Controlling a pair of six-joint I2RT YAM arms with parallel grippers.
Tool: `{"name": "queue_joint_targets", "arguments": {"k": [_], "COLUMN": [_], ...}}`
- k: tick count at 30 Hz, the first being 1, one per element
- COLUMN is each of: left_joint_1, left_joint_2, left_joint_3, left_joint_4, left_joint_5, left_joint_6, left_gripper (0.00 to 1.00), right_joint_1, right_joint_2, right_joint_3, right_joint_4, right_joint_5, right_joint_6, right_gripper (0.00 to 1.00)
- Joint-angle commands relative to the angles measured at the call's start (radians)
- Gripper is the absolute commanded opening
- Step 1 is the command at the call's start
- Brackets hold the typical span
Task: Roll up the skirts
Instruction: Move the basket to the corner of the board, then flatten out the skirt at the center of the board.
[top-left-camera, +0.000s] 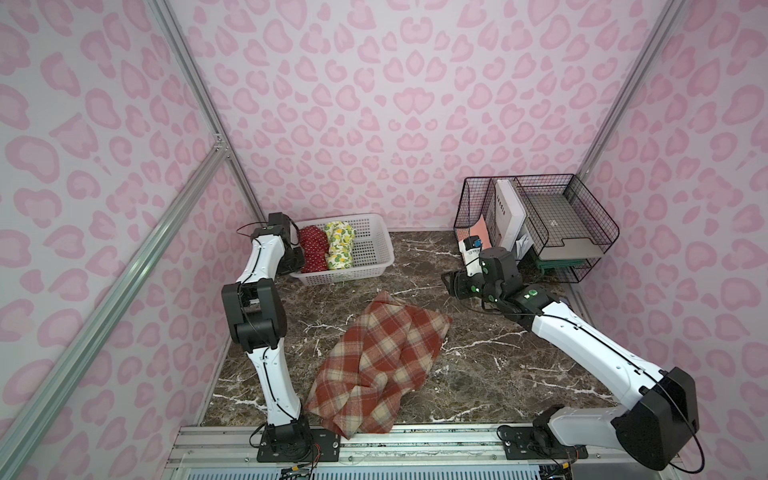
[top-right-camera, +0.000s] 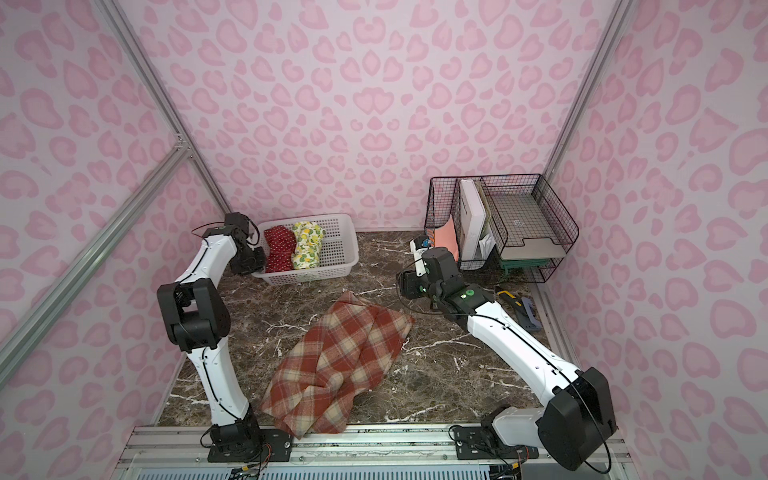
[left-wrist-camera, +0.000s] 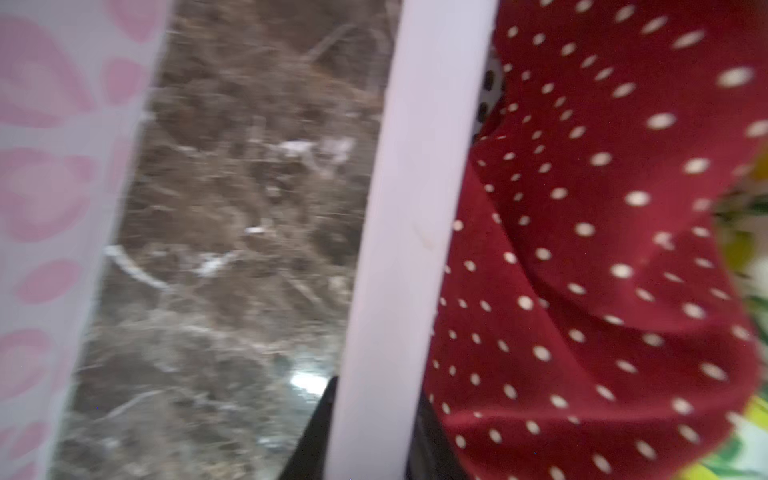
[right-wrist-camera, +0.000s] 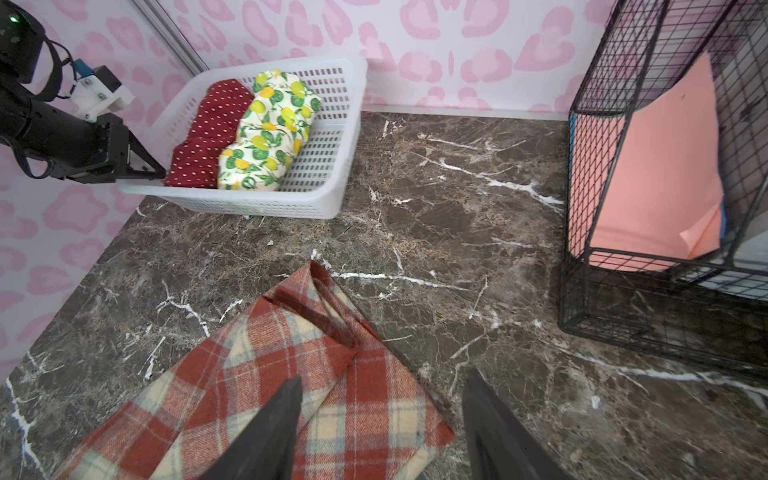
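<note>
The left wrist view is smeared, and only stubs of the left pincer's (right-wrist-camera: 156, 169) dark fingers (left-wrist-camera: 318, 428) show, one on each side of the white basket's (top-left-camera: 374, 245) rim. Whether they pinch that rim or merely straddle it cannot be told, and in both top views the tips are hidden behind the wrist. The red polka-dot skirt (top-left-camera: 313, 247) and the lemon-print skirt (top-left-camera: 338, 245) lie rolled side by side in the basket, touching, with the red one nearer the left pincer. The basket's other half is bare. The plaid skirt (top-left-camera: 374, 365) lies loosely folded and unrolled mid-tabletop (top-left-camera: 478, 365), and its near corner hangs over the front edge onto the metal rail. Bare marble lies between it and the black wire organiser (top-left-camera: 582, 216) in the far right corner. The left arm rises from its base, elbow high, with the forearm reaching back to the basket's near-left corner. The right arm stretches forward and left, elbow high. The right pincer (right-wrist-camera: 386, 376) stands wide and holds nothing, above the plaid skirt's far right edge.
</note>
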Motion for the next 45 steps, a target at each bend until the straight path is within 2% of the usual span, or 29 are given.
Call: {"name": "queue_joint_targets", "arguments": {"k": [1, 3, 4, 6, 10, 12, 13, 15, 17, 19, 20, 22, 24, 25, 27, 28, 29, 31, 34, 37, 42, 45], "left_joint_1": [0.055, 0.076, 0.083, 0.087, 0.032, -0.042, -0.098, -0.222, -0.334, -0.403, -0.429, -0.492, -0.549, -0.571, -0.606, -0.610, -0.614, -0.616, -0.618, -0.618, -0.617, -0.618], "left_joint_2": [-0.038, -0.047, -0.049, -0.061, -0.165, -0.250, -0.293, -0.361, -0.438, -0.550, -0.614, -0.754, -0.888, -0.965, -1.093, -1.150, -1.201, -1.282, -1.380, -1.417, -1.334, -1.227], "left_joint_3": [0.013, 0.033, 0.048, 0.053, -0.013, -0.079, -0.106, -0.151, -0.235, -0.398, -0.509, -0.697, -0.833, -0.889, -0.992, -1.024, -1.058, -1.098, -1.141, -1.152, -1.104, -1.041], "left_joint_4": [-0.066, -0.078, -0.090, -0.103, -0.091, -0.054, -0.042, -0.030, 0.001, 0.090, 0.133, 0.184, 0.149, 0.112, 0.077, 0.028, 0.013, -0.035, -0.033, 0.003, 0.070, 0.085], "left_joint_5": [-0.210, -0.276, -0.283, -0.280, -0.162, -0.063, -0.048, -0.007, 0.069, 0.156, 0.181, 0.161, 0.096, 0.059, 0.053, 0.053, 0.069, 0.071, 0.076, 0.054, 0.041, 0.039], "left_joint_6": [0.013, -0.025, -0.034, -0.080, -0.128, -0.136, -0.153, -0.178, -0.254, -0.373, -0.431, -0.541, -0.618, -0.666, -0.732, -0.775, -0.786, -0.815, -0.825, -0.797, -0.754, -0.724], "left_gripper": [0.59, 0.81, 0.96, 0.99, 0.96, 0.88, 0.83, 0.65, 0.34, 0.02, 0.00, 0.00, 0.00, 0.11, 0.43, 0.51, 0.54, 0.57, 0.58, 0.58, 0.58, 0.59], "right_joint_1": [-0.001, 0.000, 0.001, -0.001, 0.002, 0.008, 0.011, 0.020, 0.034, 0.050, 0.062, 0.095, 0.137, 0.151, 0.164, 0.163, 0.157, 0.128, 0.067, 0.033, 0.065, 0.063], "right_joint_2": [0.002, 0.002, 0.003, 0.005, 0.029, 0.035, 0.037, 0.046, 0.058, 0.075, 0.095, 0.152, 0.224, 0.260, 0.337, 0.374, 0.410, 0.458, 0.446, 0.419, 0.467, 0.507], "right_joint_3": [-0.006, -0.009, -0.009, -0.008, -0.003, 0.000, -0.002, 0.001, -0.007, -0.027, -0.036, -0.036, -0.032, -0.022, 0.005, 0.023, 0.043, 0.076, 0.036, -0.023, -0.044, -0.049], "right_joint_4": [0.025, 0.029, 0.027, 0.030, 0.023, 0.019, 0.021, 0.009, -0.005, 0.000, 0.008, 0.015, 0.042, 0.049, 0.074, 0.078, 0.070, 0.025, -0.006, -0.005, -0.050, -0.085], "right_joint_5": [-0.055, -0.065, -0.065, -0.065, -0.062, -0.053, -0.046, -0.040, -0.031, -0.060, -0.099, -0.158, -0.180, -0.185, -0.185, -0.152, -0.097, -0.001, 0.109, 0.073, 0.100, 0.108], "right_joint_6": [0.004, 0.001, -0.001, -0.001, -0.007, -0.007, -0.007, -0.004, 0.001, -0.004, -0.018, -0.048, -0.073, -0.084, -0.096, -0.092, -0.087, -0.068, -0.021, -0.038, -0.032, -0.009], "right_gripper": [0.65, 0.65, 0.65, 0.65, 0.65, 0.65, 0.65, 0.65, 0.65, 0.66, 0.67, 0.68, 0.70, 0.70, 0.72, 0.73, 0.73, 0.73, 0.71, 0.69, 0.67, 0.57]}}
